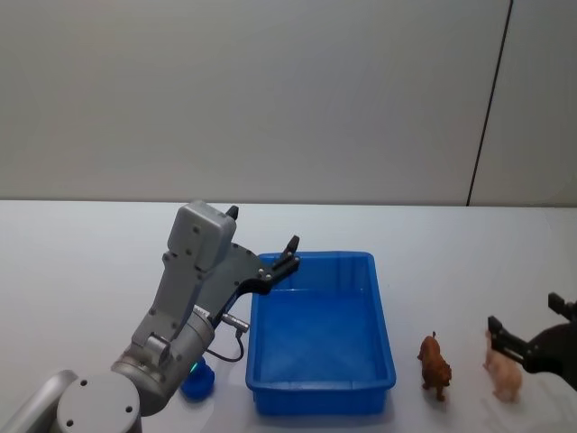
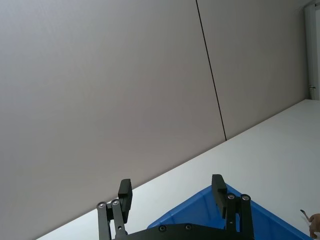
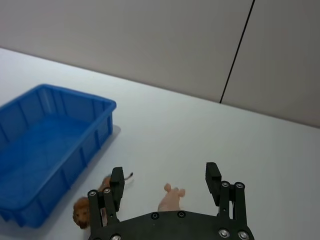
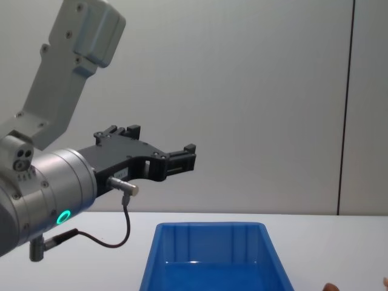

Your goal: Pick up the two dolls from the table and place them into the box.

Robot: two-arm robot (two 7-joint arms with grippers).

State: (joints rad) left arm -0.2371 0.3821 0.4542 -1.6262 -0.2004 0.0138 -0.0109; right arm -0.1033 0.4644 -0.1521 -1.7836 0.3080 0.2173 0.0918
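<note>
The blue box sits mid-table, empty. To its right on the white table stand the two dolls: a reddish-brown one and a pale pink one. My right gripper hovers open just over the pink doll. In the right wrist view the pink doll lies between the spread fingers, and the brown doll lies off to one side near the box. My left gripper is held open and empty above the box's far left corner.
A small blue round object lies on the table under the left arm, left of the box. A plain wall with a dark vertical seam stands behind the table. White tabletop runs to the right of the dolls.
</note>
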